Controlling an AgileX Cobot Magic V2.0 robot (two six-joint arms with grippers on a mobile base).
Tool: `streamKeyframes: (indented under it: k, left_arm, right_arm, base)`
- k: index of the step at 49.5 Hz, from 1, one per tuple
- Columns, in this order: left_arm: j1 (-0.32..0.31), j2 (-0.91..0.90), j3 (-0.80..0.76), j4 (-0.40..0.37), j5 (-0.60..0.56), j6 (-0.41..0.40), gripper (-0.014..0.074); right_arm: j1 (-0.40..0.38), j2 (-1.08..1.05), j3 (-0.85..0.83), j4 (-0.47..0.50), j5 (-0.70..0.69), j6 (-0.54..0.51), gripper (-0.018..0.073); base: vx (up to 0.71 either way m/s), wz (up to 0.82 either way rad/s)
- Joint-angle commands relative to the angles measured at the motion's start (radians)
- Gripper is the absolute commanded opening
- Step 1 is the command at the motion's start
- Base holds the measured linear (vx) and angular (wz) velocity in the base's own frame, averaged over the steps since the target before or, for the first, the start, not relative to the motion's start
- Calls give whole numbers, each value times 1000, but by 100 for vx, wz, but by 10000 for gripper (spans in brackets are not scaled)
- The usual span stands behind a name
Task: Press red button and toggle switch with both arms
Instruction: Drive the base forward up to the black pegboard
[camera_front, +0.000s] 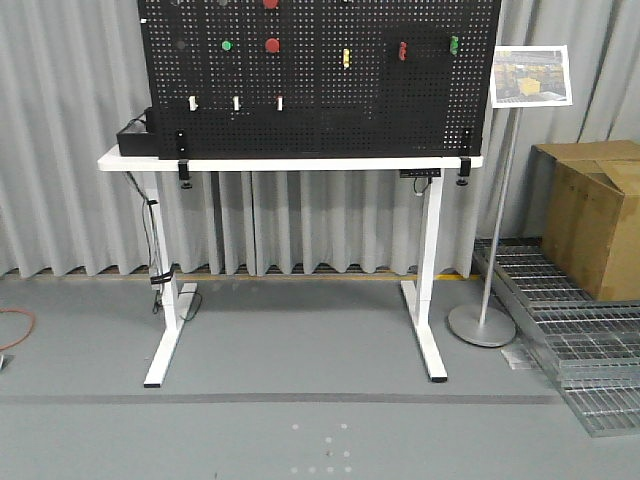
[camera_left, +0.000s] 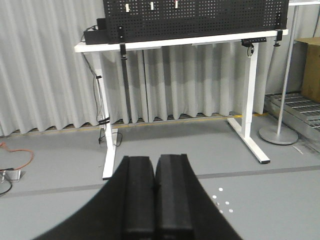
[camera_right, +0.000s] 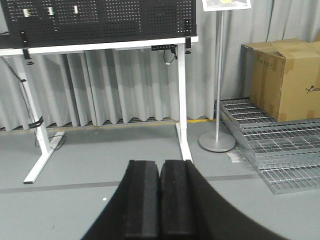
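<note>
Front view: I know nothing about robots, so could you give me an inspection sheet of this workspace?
Surface: white table, black pegboard standing upright on it.
Job's things: red button on the pegboard beside a green button; white toggle switches lower down.
Clutter: black box on the table's left end.
Grippers: left gripper and right gripper, fingers shut, holding nothing.
Cables: black cable down the left table leg; orange cable on the floor.
Surroundings: grey curtain, cardboard box, sign stand, metal grates.
</note>
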Motion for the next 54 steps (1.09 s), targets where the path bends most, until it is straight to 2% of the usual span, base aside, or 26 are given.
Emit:
streamKeyframes:
  k: [1, 54]
  left_arm:
    - [-6, -6, 33, -2, -82, -8, 2]
    - [-6, -6, 33, -2, -82, -8, 2]
  right_arm:
    - [-4, -16, 11, -4, -76, -7, -3]
    - [-4, -16, 11, -4, -76, -7, -3]
  base:
    - [35, -7]
    - [50, 3]
